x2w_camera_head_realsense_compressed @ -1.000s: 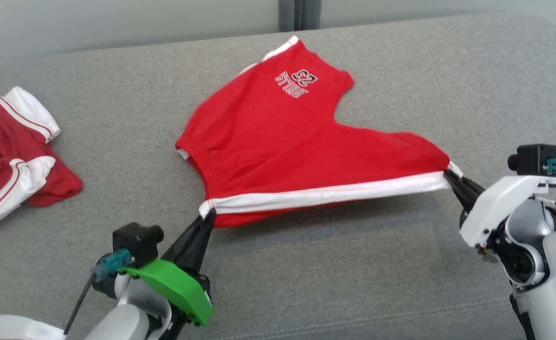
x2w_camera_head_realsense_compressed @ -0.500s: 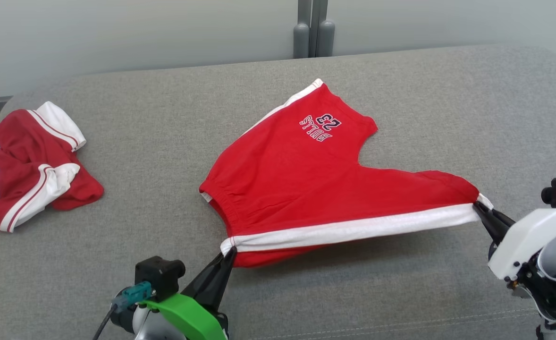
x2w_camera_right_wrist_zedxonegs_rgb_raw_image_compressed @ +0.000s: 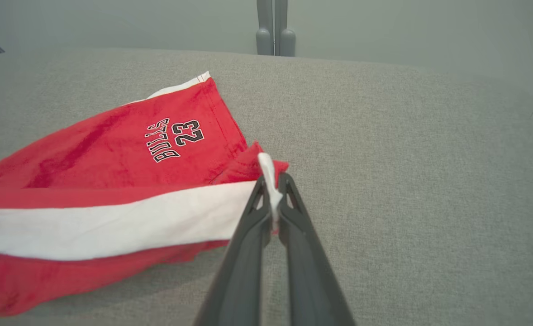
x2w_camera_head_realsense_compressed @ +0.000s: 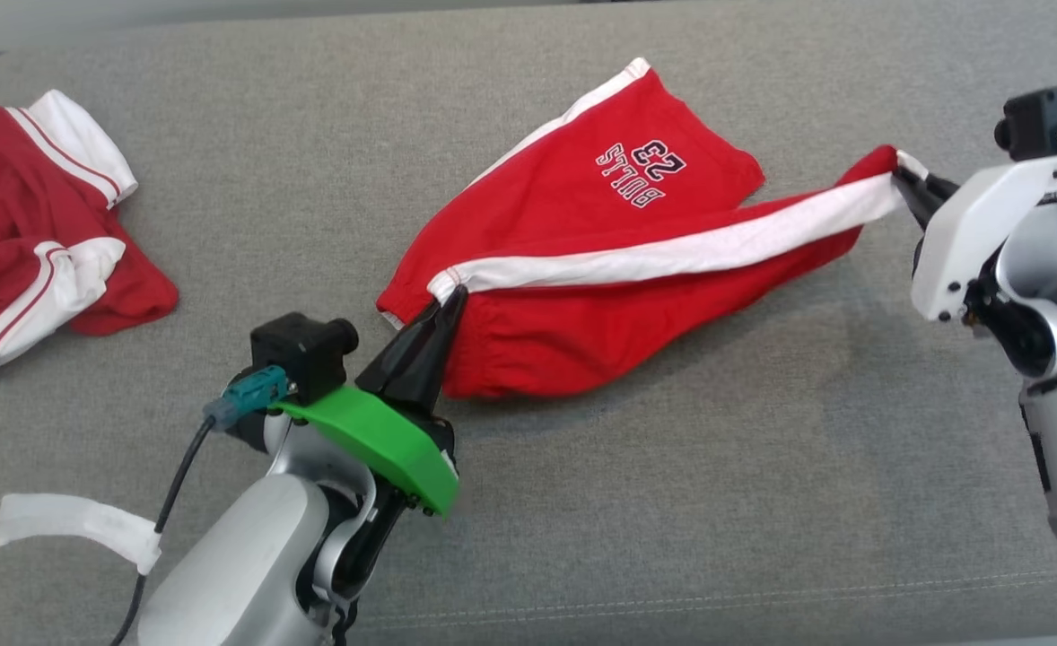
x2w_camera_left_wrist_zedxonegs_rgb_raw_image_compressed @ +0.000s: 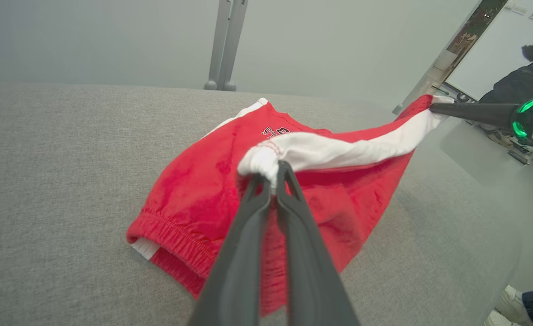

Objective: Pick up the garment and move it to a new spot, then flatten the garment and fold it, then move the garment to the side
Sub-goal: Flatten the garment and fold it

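Red shorts [x2w_camera_head_realsense_compressed: 573, 215] with a white side stripe [x2w_camera_head_realsense_compressed: 672, 256] and a "BULLS 23" print [x2w_camera_head_realsense_compressed: 641, 163] lay near the middle of the grey fabric surface [x2w_camera_head_realsense_compressed: 672, 520]. The striped edge was lifted and pulled taut between the two grippers, while the printed leg rested flat. The left gripper [x2w_camera_head_realsense_compressed: 450, 298] was clamped tight on the waistband end of the stripe. The right gripper [x2w_camera_head_realsense_compressed: 902, 179] was pinched closed on the hem end, held off the surface. A second red-and-white garment [x2w_camera_head_realsense_compressed: 17, 224] lay crumpled well apart at the left edge. A pale strip [x2w_camera_head_realsense_compressed: 71, 525] showed beside the left arm.
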